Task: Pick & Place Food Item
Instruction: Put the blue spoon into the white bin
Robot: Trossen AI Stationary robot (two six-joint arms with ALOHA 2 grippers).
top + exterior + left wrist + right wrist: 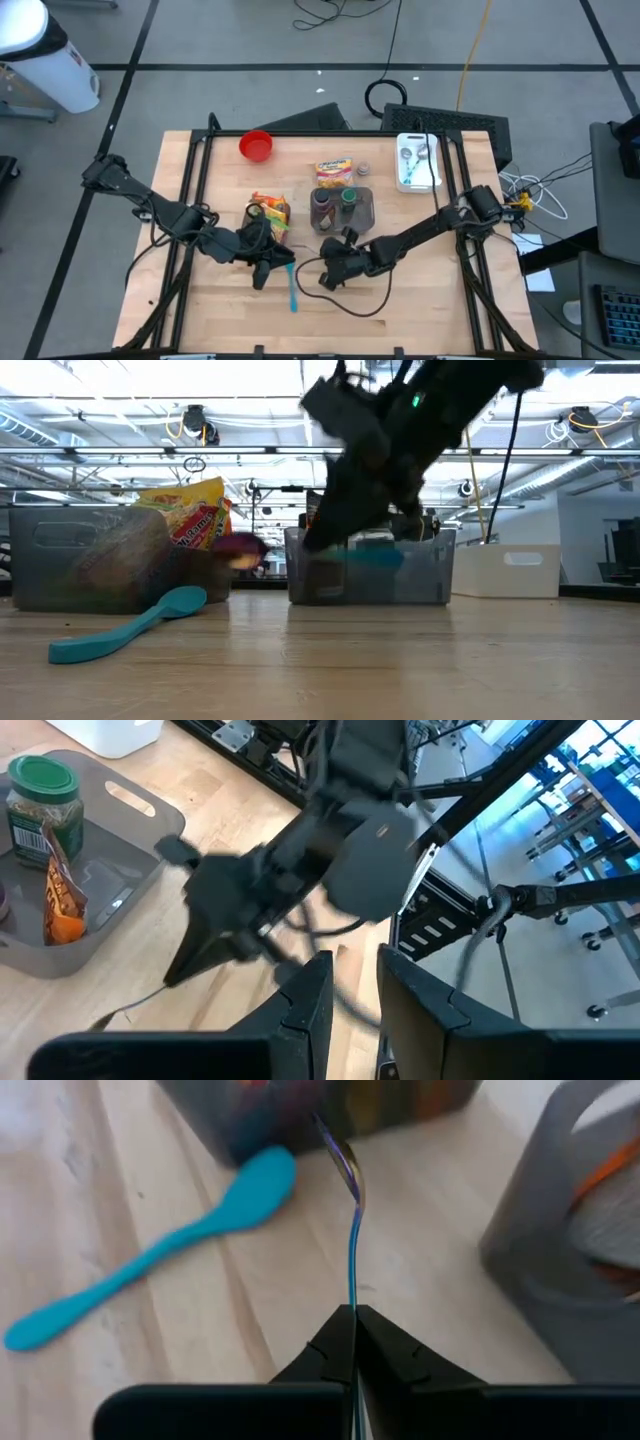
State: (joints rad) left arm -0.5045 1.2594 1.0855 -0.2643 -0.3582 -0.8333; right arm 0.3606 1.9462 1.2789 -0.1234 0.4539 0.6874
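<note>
We see both arms meeting near the middle of the wooden desk (420, 300). The right gripper (353, 1342) has its fingers pinched shut on a thin metal spoon (351, 1230), whose iridescent bowl points toward a dark bin and a teal spoon (150, 1265) lying flat on the wood. In the high view that right gripper (335, 272) sits just in front of the grey bin (342, 209), which holds a green-lidded jar (349, 196) and other items.

The left gripper (262, 268) is just left of it, above the teal spoon (292, 290); its fingers (310, 1005) stand slightly apart with nothing between them.

The food items: a colourful candy bag (270, 211) stands in a bin at centre-left, just beyond the left gripper, and a snack packet (334, 171) lies on the desk behind the grey bin. A red bowl (256, 146) sits at the far left, a white tray (416, 163) with utensils at the far right.
</note>
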